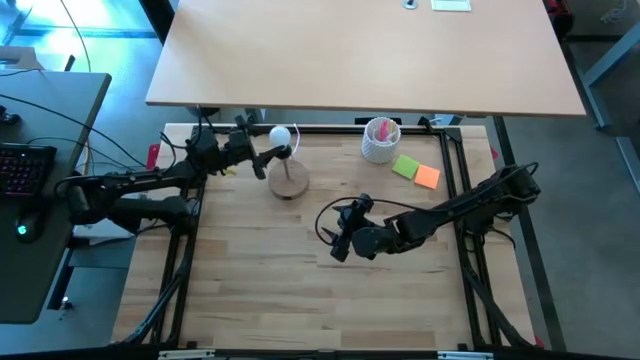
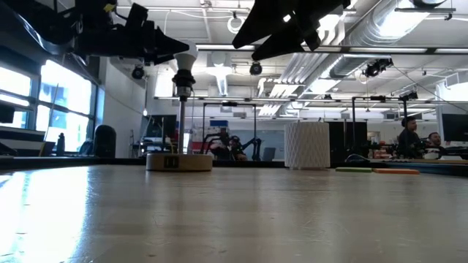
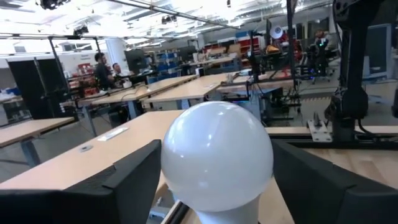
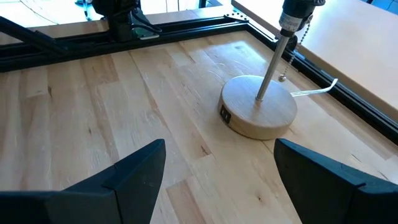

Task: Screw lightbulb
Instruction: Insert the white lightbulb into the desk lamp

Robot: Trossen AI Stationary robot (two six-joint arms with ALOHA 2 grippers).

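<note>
So the lightbulb (image 1: 279,135) sits upright on top of the lamp stand (image 1: 288,181), its axis running straight down the post, and the left gripper (image 1: 268,154) is right there with its jaws wide on either side of the globe, not visibly pinching it. The right gripper (image 1: 340,243) hangs mid tabletop (image 1: 250,290), jaws wide, empty, well apart. The white cup (image 1: 380,140) and sticky notes (image 1: 417,171) are off to the side, nothing blocking.

Small white rounded lightbulb (image 1: 279,135) (image 3: 216,157), smooth and glossy, standing upright with its globe uppermost on the black socket atop the thin metal post of the round wooden stand (image 1: 288,183). It sits between my left fingers (image 3: 130,180), directly above the stand's base.
</note>
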